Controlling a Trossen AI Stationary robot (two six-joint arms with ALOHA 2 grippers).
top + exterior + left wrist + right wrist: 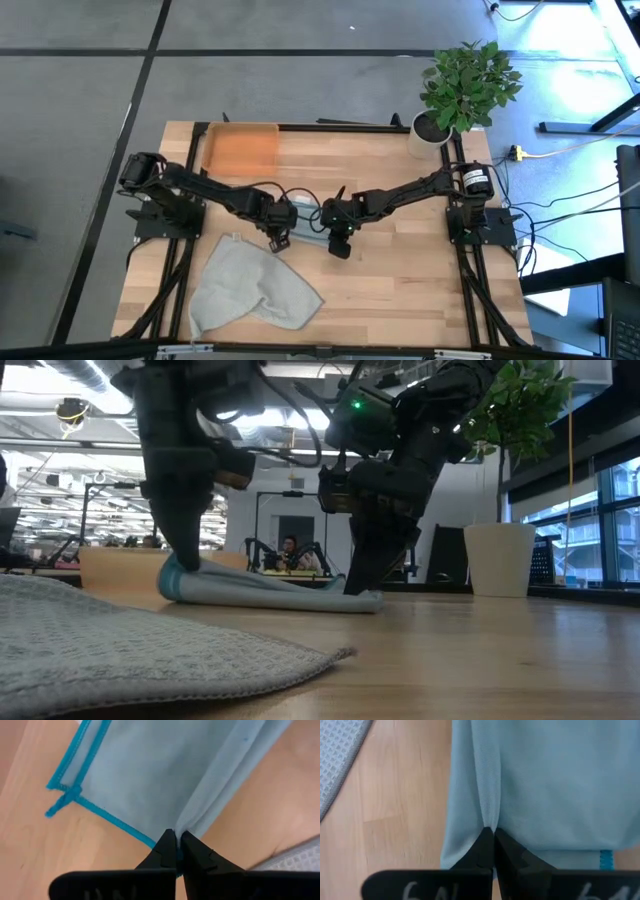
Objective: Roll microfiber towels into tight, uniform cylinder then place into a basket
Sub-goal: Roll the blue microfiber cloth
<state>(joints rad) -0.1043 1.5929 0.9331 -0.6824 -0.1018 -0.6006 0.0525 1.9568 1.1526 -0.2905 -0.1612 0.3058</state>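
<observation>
The light teal-blue microfiber towel [308, 222] lies at the table's middle as a low, long bundle [270, 592], flat on the wood between my two grippers. My left gripper [279, 240] is shut on its left end and my right gripper [340, 247] is shut on its right end. The larger pale grey-green towel [250, 290] lies crumpled on the table near the front edge, left of centre, and no gripper touches it. The orange basket [240, 150] sits at the far left of the table. My left gripper pinches a raised fold [182, 820] of the teal towel between its two fingers, right beside the stitched blue hem [145, 836]. The fingers [185, 565] come steeply from above. The towel's left end bunches at the fingertips and rests on the table. My right gripper pinches a narrow pleat [489, 817] of the teal towel between its two fingers, close to the towel's edge. The fingers [362, 582] slant down from above. The cloth puckers toward the fingertips and that end lies on the table.
A white plant pot [430, 135] with a leafy plant stands at the far right corner. Bare wood [420, 290] lies on the near right. A corner of the grey-green towel [340, 755] lies close beside the teal one.
</observation>
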